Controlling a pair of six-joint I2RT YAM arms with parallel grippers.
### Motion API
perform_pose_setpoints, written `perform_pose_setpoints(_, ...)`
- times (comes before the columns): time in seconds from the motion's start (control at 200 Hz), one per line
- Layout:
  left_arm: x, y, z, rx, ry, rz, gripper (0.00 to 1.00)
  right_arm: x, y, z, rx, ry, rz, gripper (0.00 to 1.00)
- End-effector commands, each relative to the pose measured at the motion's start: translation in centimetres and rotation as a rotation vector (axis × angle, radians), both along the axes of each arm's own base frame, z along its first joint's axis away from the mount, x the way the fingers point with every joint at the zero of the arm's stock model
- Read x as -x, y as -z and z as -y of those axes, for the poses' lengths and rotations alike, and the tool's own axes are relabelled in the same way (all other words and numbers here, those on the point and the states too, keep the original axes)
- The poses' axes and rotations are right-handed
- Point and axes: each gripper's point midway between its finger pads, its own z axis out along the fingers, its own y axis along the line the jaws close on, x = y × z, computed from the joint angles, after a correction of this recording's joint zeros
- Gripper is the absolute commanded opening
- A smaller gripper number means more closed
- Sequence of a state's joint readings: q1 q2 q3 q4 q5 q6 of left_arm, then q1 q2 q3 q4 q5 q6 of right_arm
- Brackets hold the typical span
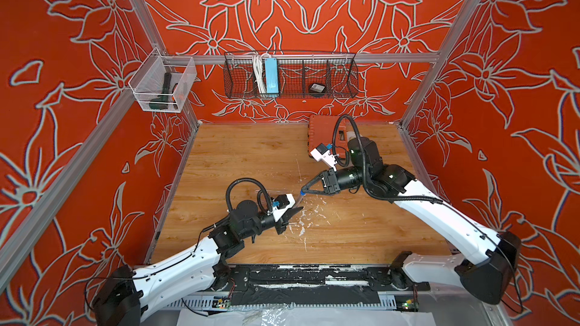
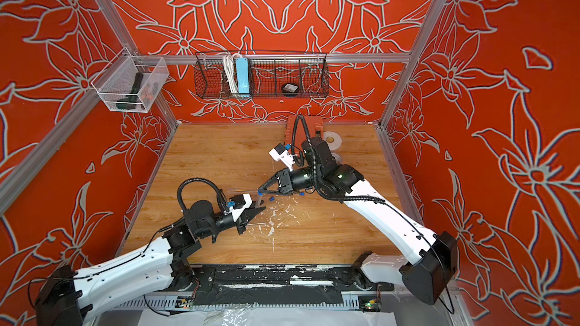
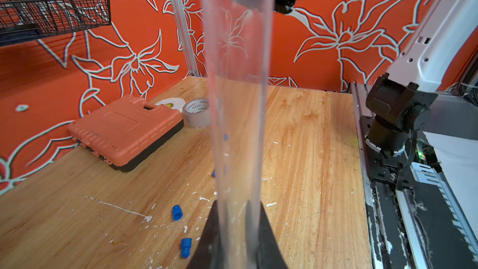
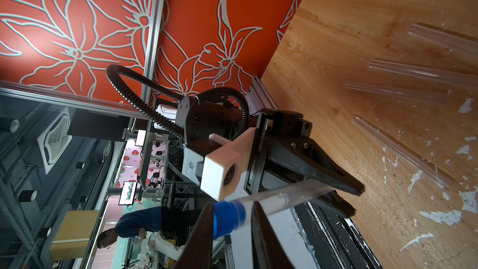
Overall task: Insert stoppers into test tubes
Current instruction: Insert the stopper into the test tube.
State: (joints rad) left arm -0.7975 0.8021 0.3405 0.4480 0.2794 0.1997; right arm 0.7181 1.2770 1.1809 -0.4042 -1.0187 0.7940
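My left gripper [image 3: 238, 229] is shut on a clear test tube [image 3: 238, 99], which runs from its jaws toward the right gripper. In the right wrist view the same tube [image 4: 284, 195] spans from the left gripper [image 4: 341, 195] to my right gripper [image 4: 232, 208]. The right gripper is shut on a blue stopper [image 4: 227, 218] at the tube's end; its narrow part looks partly inside the mouth. Both top views show the two grippers [image 1: 298, 210] [image 1: 303, 190] meeting mid-table. Loose stoppers [image 3: 177, 212] [image 3: 186, 247] and several more tubes [image 4: 413, 73] lie on the wood.
An orange tool case [image 3: 124, 130] and two tape rolls [image 3: 196, 112] sit at the back right of the table. A black wire basket [image 1: 290, 75] and a white mesh basket [image 1: 163, 84] hang on the walls. White paint flecks [image 1: 301, 230] mark the wood between the arms.
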Motion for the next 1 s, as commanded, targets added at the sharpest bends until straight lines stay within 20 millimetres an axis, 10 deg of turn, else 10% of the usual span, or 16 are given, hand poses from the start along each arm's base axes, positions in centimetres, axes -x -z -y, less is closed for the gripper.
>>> perform_pose_setpoints(0.0,5.3,-23.8,-4.1,0.594,0.064,0.569,0.00,1.6,12.3,2.8,0.421,0.063,-0.241,0.26)
perform_pose_setpoints(0.696,6.1,-25.4,-4.7,0.625,0.070,0.601,0.00,1.7,14.8,3.8,0.500,0.075,-0.242,0.24)
perform_pose_setpoints(0.996,5.4,-23.7,-4.2,0.553,0.050,0.584,0.00,1.1,12.8,3.0,0.437,0.079,-0.216,0.25)
